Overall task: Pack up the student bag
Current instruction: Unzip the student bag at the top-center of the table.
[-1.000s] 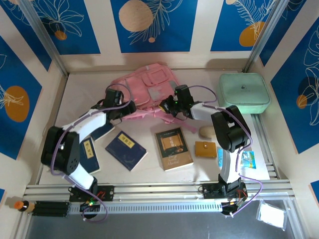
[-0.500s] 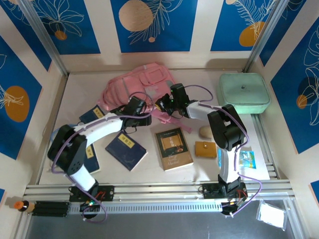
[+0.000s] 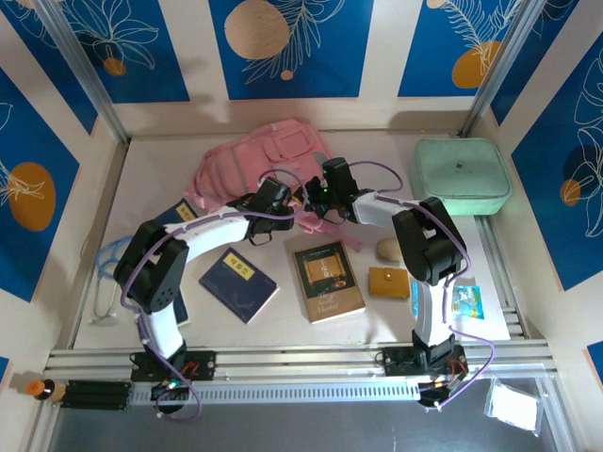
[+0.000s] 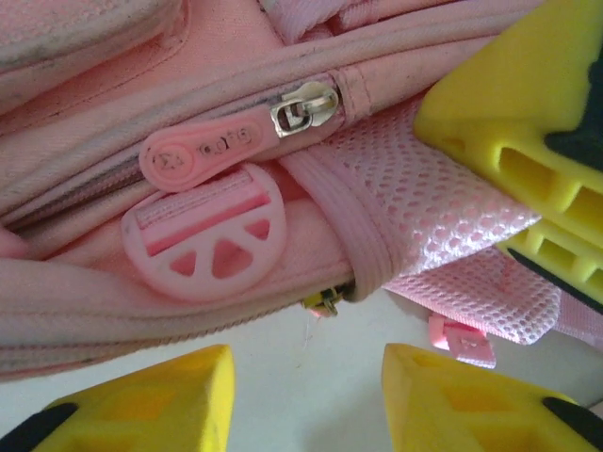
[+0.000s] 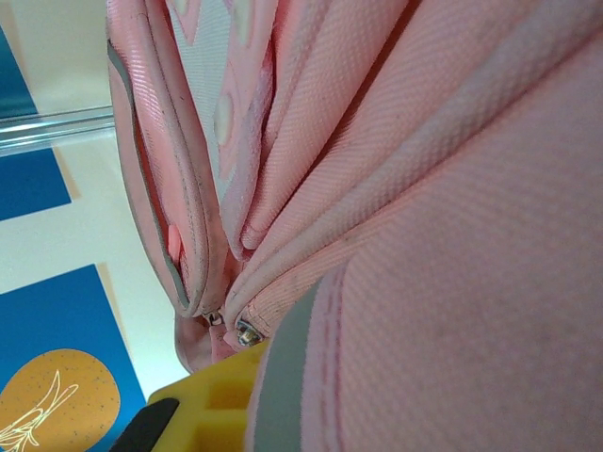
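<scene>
Pink soft fabric backpack (image 3: 254, 155) lies toward the far edge of the tabletop (image 3: 151, 165), about mid-width. My left jaws have swung in from the bag's left side to its near edge. They are narrowing with nothing between them yet, just short of the pink zipper pull (image 4: 203, 155). My right jaws stay clenched on the bag's fabric alongside. I reckon unzipping comes next.

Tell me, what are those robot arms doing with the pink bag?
They are getting ready to pack the student bag. The right gripper is shut on the bag's near edge, holding it. The left gripper, open, hovers just by the pink zipper pull. The books lie on the table, not yet packed.
</scene>
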You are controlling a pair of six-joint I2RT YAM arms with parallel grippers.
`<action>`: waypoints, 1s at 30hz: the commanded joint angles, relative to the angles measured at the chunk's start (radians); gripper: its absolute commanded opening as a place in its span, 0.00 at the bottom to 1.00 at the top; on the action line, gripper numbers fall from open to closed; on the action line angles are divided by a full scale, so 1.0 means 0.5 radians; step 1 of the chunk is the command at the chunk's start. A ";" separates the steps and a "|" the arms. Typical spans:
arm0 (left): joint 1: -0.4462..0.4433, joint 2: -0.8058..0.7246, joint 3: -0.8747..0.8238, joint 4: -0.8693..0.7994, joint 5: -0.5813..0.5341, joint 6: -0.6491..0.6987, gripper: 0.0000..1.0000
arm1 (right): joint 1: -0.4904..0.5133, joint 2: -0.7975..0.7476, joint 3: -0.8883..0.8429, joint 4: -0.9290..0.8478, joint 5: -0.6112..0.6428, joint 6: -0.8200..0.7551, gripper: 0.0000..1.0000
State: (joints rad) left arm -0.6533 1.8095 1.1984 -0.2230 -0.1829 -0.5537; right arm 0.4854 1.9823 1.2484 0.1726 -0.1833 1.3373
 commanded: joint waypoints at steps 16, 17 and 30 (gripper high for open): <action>-0.011 0.151 0.143 0.106 -0.164 0.008 0.29 | 0.020 -0.053 0.033 0.182 -0.140 0.036 0.08; -0.013 0.157 0.147 0.113 -0.168 -0.001 0.28 | 0.020 -0.050 0.032 0.181 -0.140 0.037 0.08; -0.013 0.151 0.128 0.134 -0.217 -0.012 0.20 | 0.017 -0.051 0.016 0.172 -0.140 0.017 0.07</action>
State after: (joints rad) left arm -0.6571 1.8698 1.2415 -0.1787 -0.2489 -0.5518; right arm 0.4854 1.9823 1.2484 0.1940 -0.1875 1.3434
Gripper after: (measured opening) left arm 0.206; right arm 0.084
